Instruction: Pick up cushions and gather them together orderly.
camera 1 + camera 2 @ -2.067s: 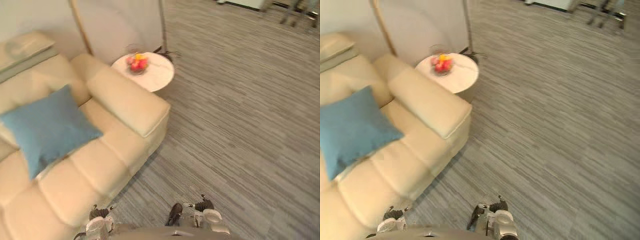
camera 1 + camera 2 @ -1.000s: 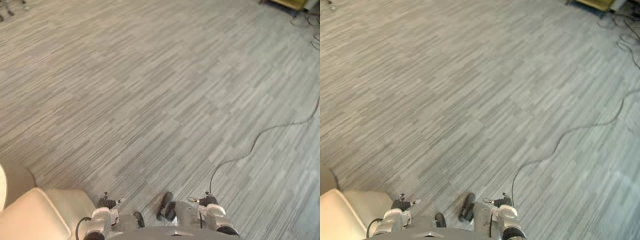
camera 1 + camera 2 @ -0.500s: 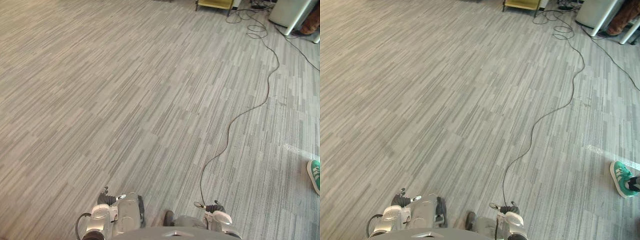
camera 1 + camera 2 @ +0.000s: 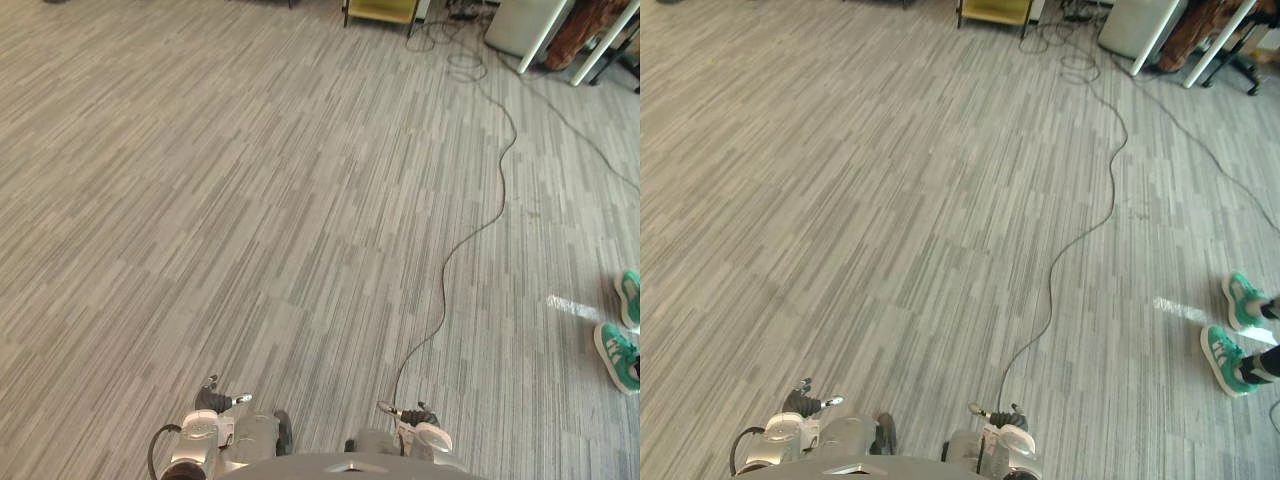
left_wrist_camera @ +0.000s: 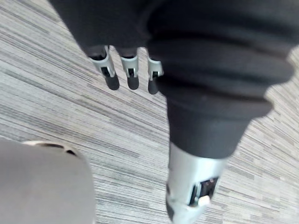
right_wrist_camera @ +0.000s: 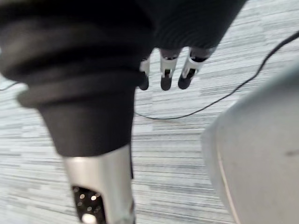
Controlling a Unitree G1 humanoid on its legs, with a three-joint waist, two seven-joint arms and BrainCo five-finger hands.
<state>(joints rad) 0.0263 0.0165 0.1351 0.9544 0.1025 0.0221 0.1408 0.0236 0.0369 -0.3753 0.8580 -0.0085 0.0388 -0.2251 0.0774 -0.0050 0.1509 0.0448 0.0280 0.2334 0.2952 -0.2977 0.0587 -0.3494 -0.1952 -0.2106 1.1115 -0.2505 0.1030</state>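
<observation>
My left hand hangs over the grey striped carpet. Its fingers are straight, its thumb stands apart, and it holds nothing. In the right wrist view my right hand is also over the carpet, with relaxed fingers, the thumb held apart and nothing in its grasp.
Grey striped carpet stretches ahead. A person's green shoes stand at the right edge. A yellow piece of furniture and a white cabinet stand at the far end, beside white table legs.
The camera has swung to the right, away from the sofa with its blue cushion and over open floor. Both green shoes now show, and the far furniture is more in view.
</observation>
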